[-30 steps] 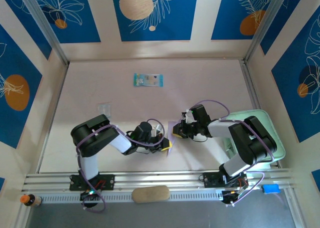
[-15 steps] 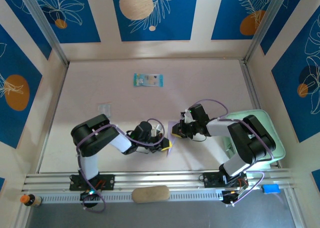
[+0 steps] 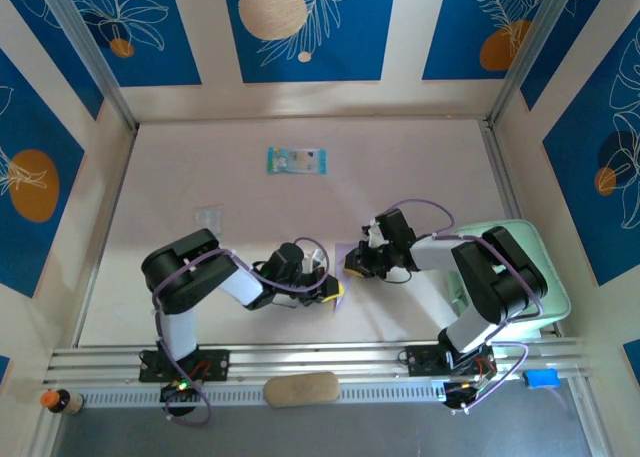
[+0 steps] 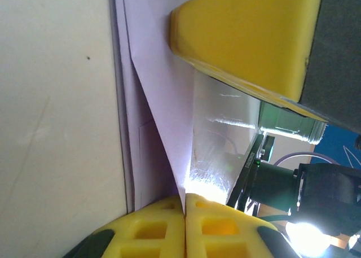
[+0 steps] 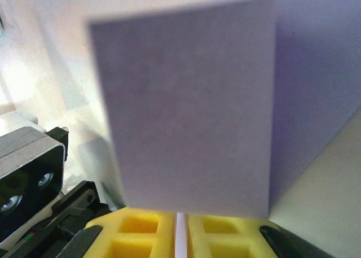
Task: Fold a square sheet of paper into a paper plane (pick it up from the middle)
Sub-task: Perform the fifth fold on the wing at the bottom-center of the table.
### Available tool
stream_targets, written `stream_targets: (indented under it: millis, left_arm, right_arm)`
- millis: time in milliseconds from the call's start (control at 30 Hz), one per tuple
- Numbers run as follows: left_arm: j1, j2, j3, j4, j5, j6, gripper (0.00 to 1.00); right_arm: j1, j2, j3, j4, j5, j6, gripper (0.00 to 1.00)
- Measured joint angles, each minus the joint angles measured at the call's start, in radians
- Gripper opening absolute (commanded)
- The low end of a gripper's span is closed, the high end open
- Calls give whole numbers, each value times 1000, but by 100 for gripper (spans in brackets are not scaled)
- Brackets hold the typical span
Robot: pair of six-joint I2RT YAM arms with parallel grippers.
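Observation:
The square sheet of paper (image 3: 344, 260) is pale lilac, partly folded, and hangs just above the table between my two grippers. In the left wrist view the sheet (image 4: 161, 88) shows a diagonal flap and layered straight edges. My left gripper (image 4: 185, 198) is shut on its pointed lower end, seen from above as the left gripper (image 3: 333, 289). My right gripper (image 3: 353, 265) is shut on the opposite edge. From its wrist the sheet (image 5: 186, 111) stands as a flat panel above the closed right gripper (image 5: 180, 217). A slim dart-shaped paper plane is out of view.
A blue-green printed packet (image 3: 297, 161) lies at the back of the table. The mint-green tray (image 3: 545, 277) sits at the right edge behind the right arm. A small clear piece (image 3: 208, 217) lies at the left. A tan pad (image 3: 300, 388) rests on the front rail.
My right gripper has hardly moved, with the paper still held. The left arm has stayed put.

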Motion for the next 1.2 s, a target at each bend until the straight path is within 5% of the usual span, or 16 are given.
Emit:
stream_targets:
  millis: [267, 600, 867, 1200]
  left_arm:
    - [0, -63, 50, -191, -2, 86, 21]
    - [0, -86, 125, -432, -16, 214, 6]
    - [0, -132, 128, -518, -31, 264, 20]
    - [0, -139, 136, -585, -46, 303, 5]
  right_arm:
    - [0, 8, 13, -9, 3, 7, 13]
    - [0, 12, 14, -11, 1, 7, 13]
    - [5, 15, 19, -13, 2, 7, 12]
    - [5, 21, 24, -12, -2, 11, 12]
